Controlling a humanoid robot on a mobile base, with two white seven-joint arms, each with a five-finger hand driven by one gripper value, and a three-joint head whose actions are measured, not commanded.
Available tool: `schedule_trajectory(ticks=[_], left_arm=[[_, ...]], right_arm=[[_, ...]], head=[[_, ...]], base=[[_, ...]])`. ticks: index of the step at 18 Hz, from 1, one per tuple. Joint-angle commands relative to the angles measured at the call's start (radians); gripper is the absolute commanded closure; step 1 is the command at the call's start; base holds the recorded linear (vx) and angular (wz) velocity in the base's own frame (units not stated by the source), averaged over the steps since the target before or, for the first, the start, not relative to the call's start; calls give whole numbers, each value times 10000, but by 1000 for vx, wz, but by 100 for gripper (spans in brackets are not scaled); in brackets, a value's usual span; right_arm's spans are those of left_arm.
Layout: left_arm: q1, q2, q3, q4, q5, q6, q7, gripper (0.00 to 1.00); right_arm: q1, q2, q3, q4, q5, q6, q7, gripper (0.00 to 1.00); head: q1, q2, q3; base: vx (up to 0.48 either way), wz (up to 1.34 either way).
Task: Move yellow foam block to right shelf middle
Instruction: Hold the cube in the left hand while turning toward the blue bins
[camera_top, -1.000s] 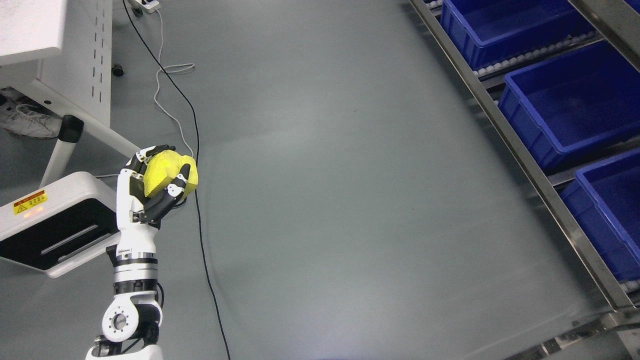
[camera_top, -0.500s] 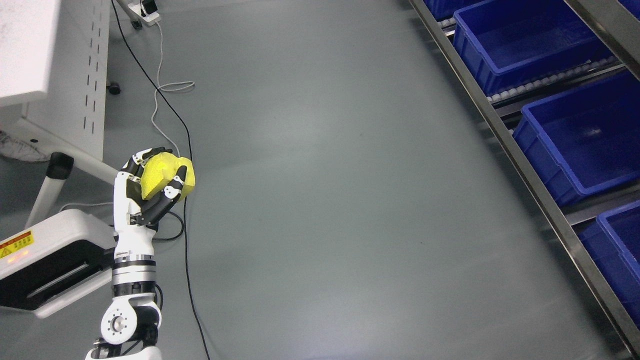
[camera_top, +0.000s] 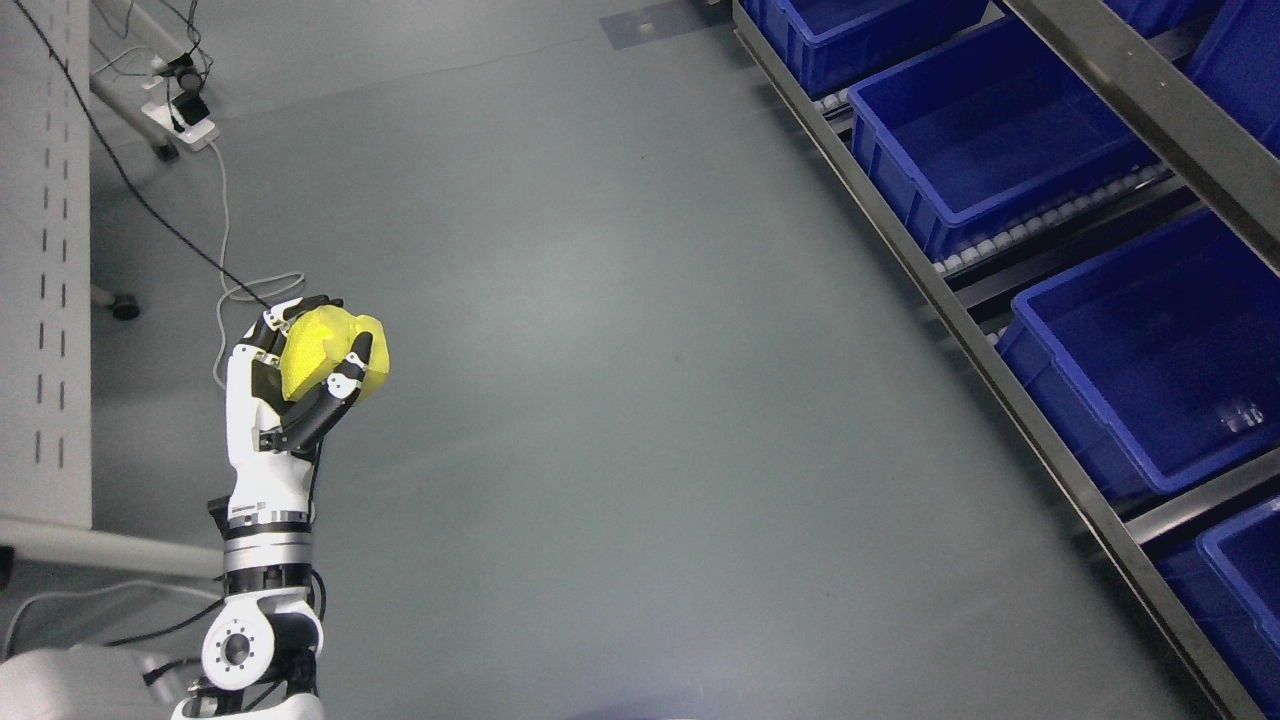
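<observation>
While the left arm rises from the lower left corner of the head view, its left hand is curled around the yellow foam block, holding it clear of the grey floor. The black-and-white fingers wrap over the front of the block and press into it, so the foam bulges out at the top and on the right side of the grip. Other fingertips show at the block's upper left edge, and the palm sits behind and below it. The hand is closed about as far as the block allows, with no gap visible between fingers and foam.

The block is well apart from the shelf, which runs diagonally down the right side of the picture with a metal front rail. Blue bins sit in a row on it, on roller tracks, and those whose insides are visible look empty. A second metal rail crosses the upper right corner above them.

Behind the hand, a black cable and a white cable trail across the floor toward a power strip at the upper left. A white perforated panel stands along the left edge. The right arm does not show.
</observation>
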Motion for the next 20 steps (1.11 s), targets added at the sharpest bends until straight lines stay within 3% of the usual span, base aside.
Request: schedule_trajectory(ticks=[1, 20], left_arm=[[-8, 175, 4, 32, -3, 0, -20, 100], [-8, 175, 4, 32, -34, -15, -35, 100]], right_arm=[[14, -175, 0, -175, 31, 8, 5, 0], [14, -175, 0, -175, 31, 8, 5, 0]], head=[[0, 0, 0], [0, 0, 0]], base=[[591, -242], [562, -363]])
